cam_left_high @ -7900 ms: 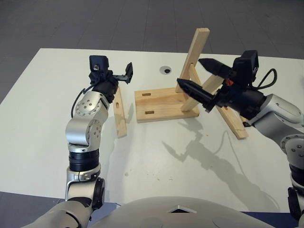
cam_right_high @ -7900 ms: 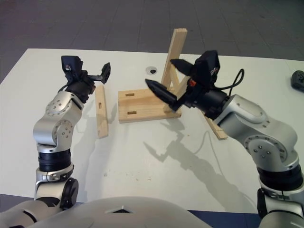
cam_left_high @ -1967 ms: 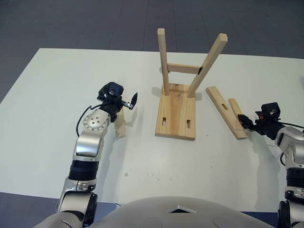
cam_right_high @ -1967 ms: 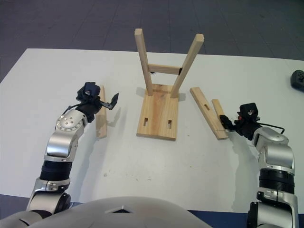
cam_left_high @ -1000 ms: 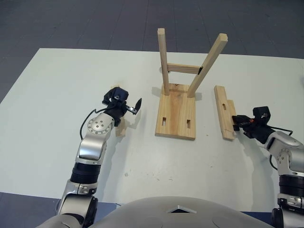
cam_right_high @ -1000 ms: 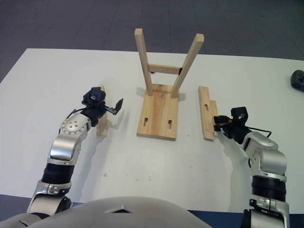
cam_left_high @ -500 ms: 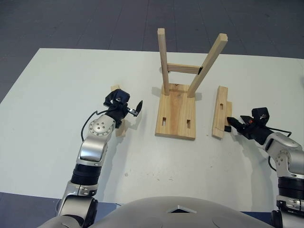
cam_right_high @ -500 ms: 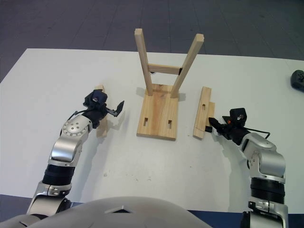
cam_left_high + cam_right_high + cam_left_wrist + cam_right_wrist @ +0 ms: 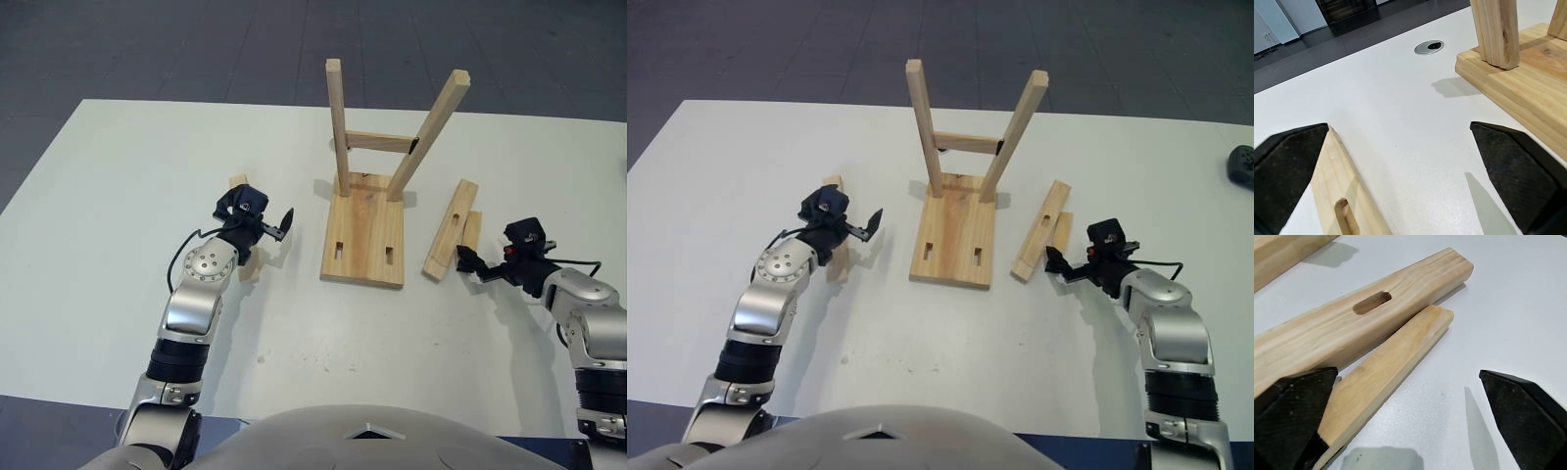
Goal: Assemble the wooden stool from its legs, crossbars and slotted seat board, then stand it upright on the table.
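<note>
Stool (image 9: 364, 235) half built.
Loose leg (image 9: 451, 228) just ahead of open right hand (image 9: 468, 264), long side pointing away; left hand (image 9: 273, 224) open too.

Seat board (image 9: 362, 235), legs (image 9: 337, 127) and loose bars (image 9: 1352, 328) are pale bare wood, unvarnished, matt, the grain plain to see; table top (image 9: 127, 176) smooth, matt white; fingers (image 9: 1513, 166) black, matt, finely grained like rubber; grommet (image 9: 1429, 46) shiny metal
</note>
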### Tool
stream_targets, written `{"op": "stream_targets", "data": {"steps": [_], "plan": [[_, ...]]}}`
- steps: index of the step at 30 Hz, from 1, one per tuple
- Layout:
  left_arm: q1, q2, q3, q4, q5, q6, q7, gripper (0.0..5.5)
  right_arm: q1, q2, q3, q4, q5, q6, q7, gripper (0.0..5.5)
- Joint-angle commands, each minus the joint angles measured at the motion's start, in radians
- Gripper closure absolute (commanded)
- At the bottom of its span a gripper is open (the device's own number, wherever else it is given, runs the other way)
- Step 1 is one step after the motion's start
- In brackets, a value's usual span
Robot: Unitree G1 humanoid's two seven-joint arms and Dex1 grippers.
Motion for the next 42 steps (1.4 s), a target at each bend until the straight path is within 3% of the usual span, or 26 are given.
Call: {"op": "stream_targets", "data": {"steps": [1,5,8,13,29,34,36,42], "plan": [[0.007,0.005,0.001,0.006,0.008,-0.002,0.004,0.10,-0.013,0.097,-0.090,0.017,0.070,0.241,-0.106,0.11],[0.003,0.001,0.000,0.012,0.010,-0.006,0.007,0.10,-0.040,0.179,-0.155,-0.030,0.130,0.428,-0.193,0.70],[0.004,-0.002,-0.004,0.014,0.014,-0.008,0.009,0.10,-0.037,0.186,-0.137,-0.089,0.131,0.488,-0.222,1.16],[0.005,-0.006,-0.012,0.024,0.025,-0.020,0.018,0.10,-0.031,0.164,-0.079,-0.124,0.096,0.467,-0.230,1.77],[-0.039,-0.061,0.058,0.000,-0.051,0.025,0.034,0.10,-0.052,0.198,-0.091,-0.096,0.071,0.423,-0.256,4.04],[-0.095,-0.079,0.117,-0.047,-0.125,0.096,0.033,0.10,-0.065,0.195,-0.077,-0.091,0.034,0.334,-0.269,4.18],[-0.137,-0.098,0.167,-0.088,-0.203,0.156,0.026,0.10,-0.091,0.199,-0.096,-0.103,0.011,0.207,-0.278,4.18],[-0.292,-0.229,0.406,-0.253,-0.748,0.449,0.054,0.10,-0.228,0.225,-0.107,-0.228,-0.002,-0.230,-0.242,4.18]]}}
